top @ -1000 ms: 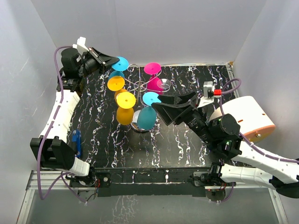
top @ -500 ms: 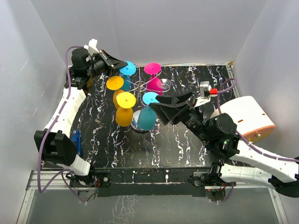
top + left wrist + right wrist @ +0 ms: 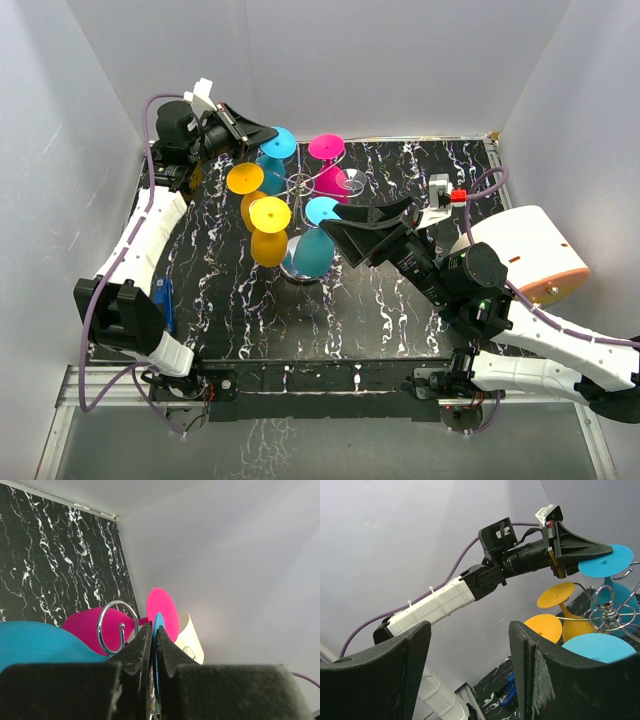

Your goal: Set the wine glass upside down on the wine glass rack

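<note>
Left hand (image 3: pixel 265 136): closed, its two fingers (image 3: pixel 142 642) pinched flat on the edge of the round foot of the blue wine glass (image 3: pixel 282 143), above the far left corner of the tabletop (image 3: pixel 400 300). Blue wine glass: upside down, foot uppermost and tilted, bowl hanging below it at the far left side of the rack (image 3: pixel 303 184); a chrome curl of the rack sits just beside the fingertips in the left wrist view, but whether the stem rests in it cannot be told. Rack: silver wire stand, upright, in the far half of the tabletop and left of its centre, with its shiny dome base largely hidden behind hanging bowls. On the rack, all foot-up: two orange glasses (image 3: pixel 269 214) on the left side, a pink glass (image 3: pixel 326 147) on the far side, and a second blue glass (image 3: pixel 315 253) on the near side. Right hand (image 3: pixel 343 226): open and holding nothing, jaws spread wide, pointed at the rack from its right and just beside the second blue glass. Small blue object (image 3: pixel 165 303): lying at the left edge of the tabletop.
</note>
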`<state>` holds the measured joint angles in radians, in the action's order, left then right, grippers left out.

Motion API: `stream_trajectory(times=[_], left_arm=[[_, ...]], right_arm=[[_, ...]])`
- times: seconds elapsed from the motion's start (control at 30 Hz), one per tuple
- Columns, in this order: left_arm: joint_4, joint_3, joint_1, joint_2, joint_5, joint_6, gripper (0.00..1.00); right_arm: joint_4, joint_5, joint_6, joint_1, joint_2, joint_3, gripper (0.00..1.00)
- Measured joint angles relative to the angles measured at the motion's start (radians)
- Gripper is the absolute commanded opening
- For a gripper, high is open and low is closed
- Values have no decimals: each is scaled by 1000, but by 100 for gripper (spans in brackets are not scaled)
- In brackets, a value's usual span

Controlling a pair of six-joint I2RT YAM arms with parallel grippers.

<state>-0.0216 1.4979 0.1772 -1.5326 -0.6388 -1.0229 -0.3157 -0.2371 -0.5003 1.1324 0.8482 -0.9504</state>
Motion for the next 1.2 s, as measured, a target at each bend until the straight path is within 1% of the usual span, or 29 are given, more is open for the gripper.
stream_trajectory(times=[0.4,0.83,1.2], left_arm=[[-42,-1,53,0,27,-50,0],[-54,0,54,-6,51,-74,0],[-103,14,54,-66,77,-122,0]], right_arm=[[1,-1,-3,0,2,0,62],[3,-8,-9,0,10,0,62],[6,-26,-19,0,9,0,62]])
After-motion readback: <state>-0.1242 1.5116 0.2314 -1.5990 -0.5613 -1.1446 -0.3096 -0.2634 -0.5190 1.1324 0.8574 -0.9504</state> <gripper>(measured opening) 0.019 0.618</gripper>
